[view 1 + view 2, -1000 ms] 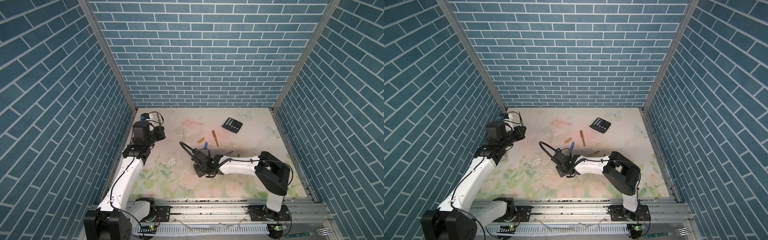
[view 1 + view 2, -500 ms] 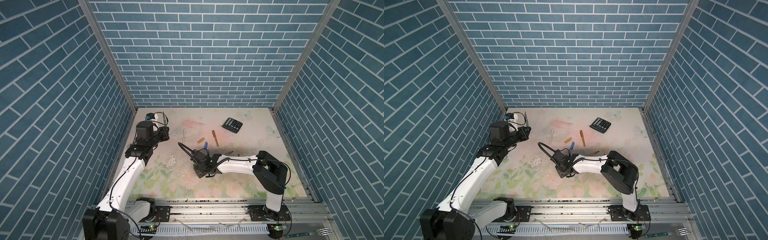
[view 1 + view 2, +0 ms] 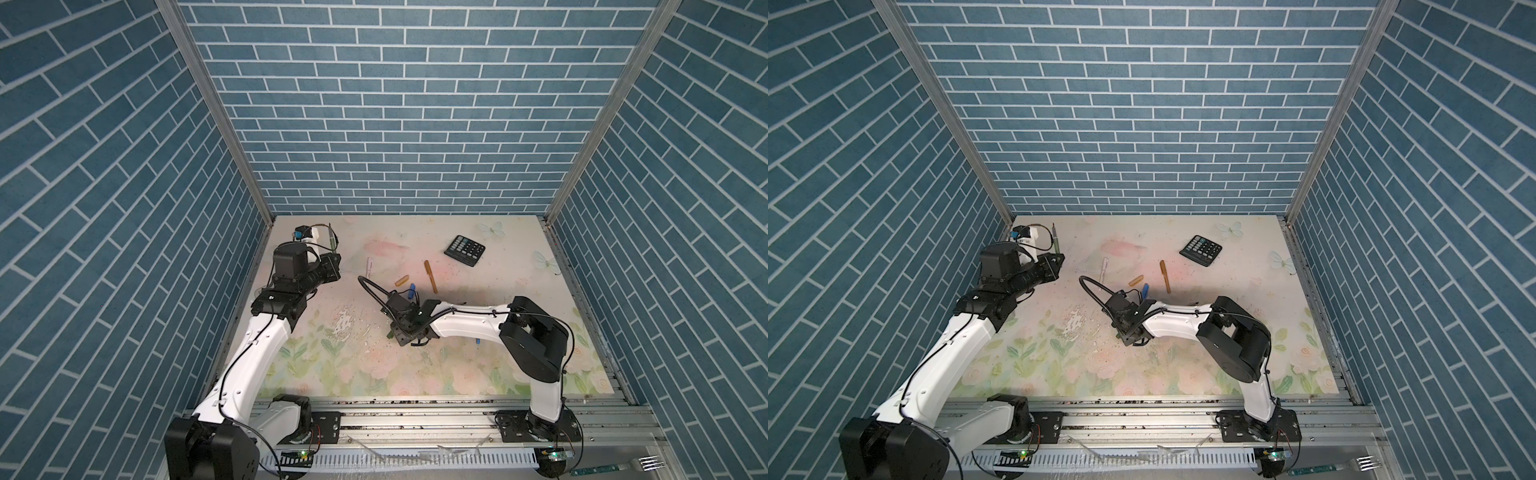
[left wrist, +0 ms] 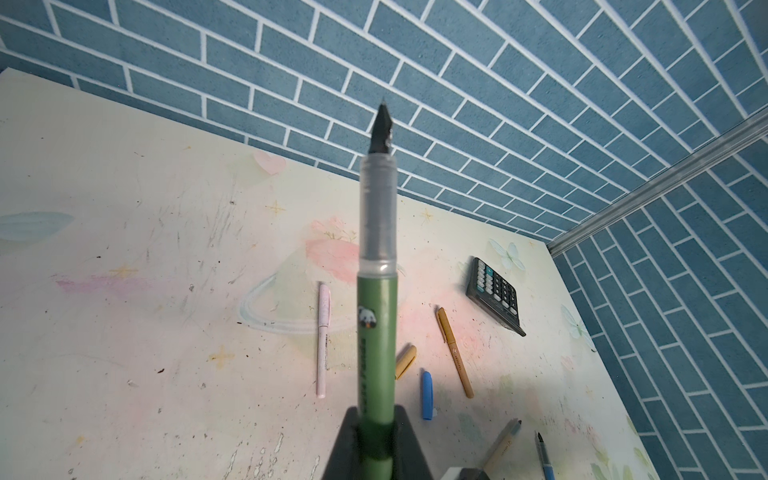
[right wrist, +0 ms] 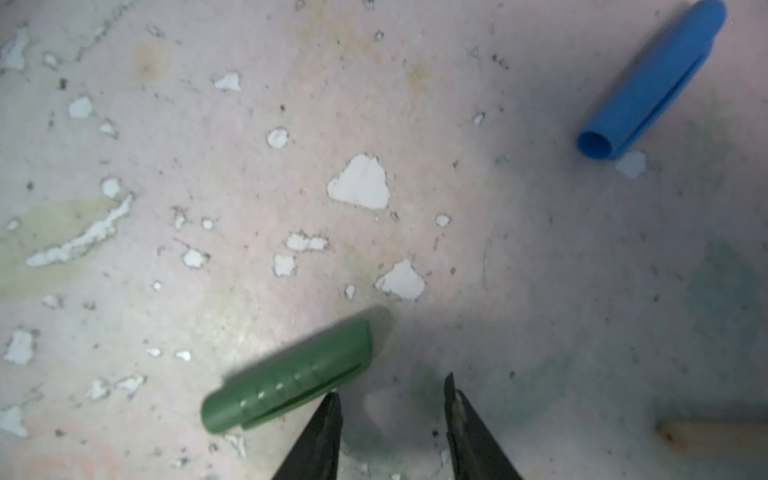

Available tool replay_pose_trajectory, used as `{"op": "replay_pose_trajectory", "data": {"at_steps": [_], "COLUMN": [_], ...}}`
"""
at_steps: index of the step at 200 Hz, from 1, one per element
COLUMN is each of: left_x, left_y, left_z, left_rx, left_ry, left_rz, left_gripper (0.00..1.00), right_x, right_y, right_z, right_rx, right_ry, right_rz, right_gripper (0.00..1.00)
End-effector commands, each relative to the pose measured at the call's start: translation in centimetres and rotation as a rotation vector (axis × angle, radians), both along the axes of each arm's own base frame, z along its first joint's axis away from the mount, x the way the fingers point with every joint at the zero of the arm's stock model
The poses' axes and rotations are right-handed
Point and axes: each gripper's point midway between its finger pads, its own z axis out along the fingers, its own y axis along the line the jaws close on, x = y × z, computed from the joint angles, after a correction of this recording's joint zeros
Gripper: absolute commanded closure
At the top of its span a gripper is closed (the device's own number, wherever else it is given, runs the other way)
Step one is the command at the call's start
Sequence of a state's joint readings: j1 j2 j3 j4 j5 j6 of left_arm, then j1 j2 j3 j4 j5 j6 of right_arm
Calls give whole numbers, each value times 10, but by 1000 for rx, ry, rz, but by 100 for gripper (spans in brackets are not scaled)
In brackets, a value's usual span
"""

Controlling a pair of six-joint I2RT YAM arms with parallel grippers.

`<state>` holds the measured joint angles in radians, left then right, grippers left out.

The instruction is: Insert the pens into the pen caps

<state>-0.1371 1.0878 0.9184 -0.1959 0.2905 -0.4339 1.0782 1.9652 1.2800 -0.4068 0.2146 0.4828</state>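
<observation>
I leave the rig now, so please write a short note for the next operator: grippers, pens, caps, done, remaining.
Left gripper: shut on the green pen, held aloft, tip uncapped.
Right gripper: open, low over the table; green cap lies beside its fingertips, not between them.
Blue cap and tan cap lie loose.
Done: green pen picked up. To do: grasp green cap, join them, then the other pens.

Matt, ridged plastic showing on green cap (image 5: pixel 291 382). Beside green cap, tabletop (image 5: pixel 498 249) coating flaking, baring rough white patches. Well apart from green cap, blue cap (image 5: pixel 648 83) showing smooth plastic, faint sheen. Matt barrel showing on green pen (image 4: pixel 376 332), grip section looking translucent, frosted plastic.
</observation>
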Motion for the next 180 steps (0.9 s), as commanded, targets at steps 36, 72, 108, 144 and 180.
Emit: {"op": "replay_pose_trajectory", "data": {"at_steps": [36,72,108,144,180], "left_x": [-1,-2,-2,-4,-8], "left_y": [-2,-2,-6,-23,-39], "left_z": [7,8,8,9,9], "left_rx": [7,3,-5,-23,-16], "left_ry": [-33,-34,-35,-42,-45], "left_rz": [-12,-13,-27,-97,-152], "left_gripper": [100,100,100,100,100], "right_x": [10,4,-12,-15,-12], "right_y": [12,11,27,30,33], "right_z": [3,32,35,19,10], "right_rx": [5,77,176,175,163], "right_ry": [21,30,160,203,205], "right_rz": [-7,0,60,50,40], "right_gripper": [57,62,71,78,81]}}
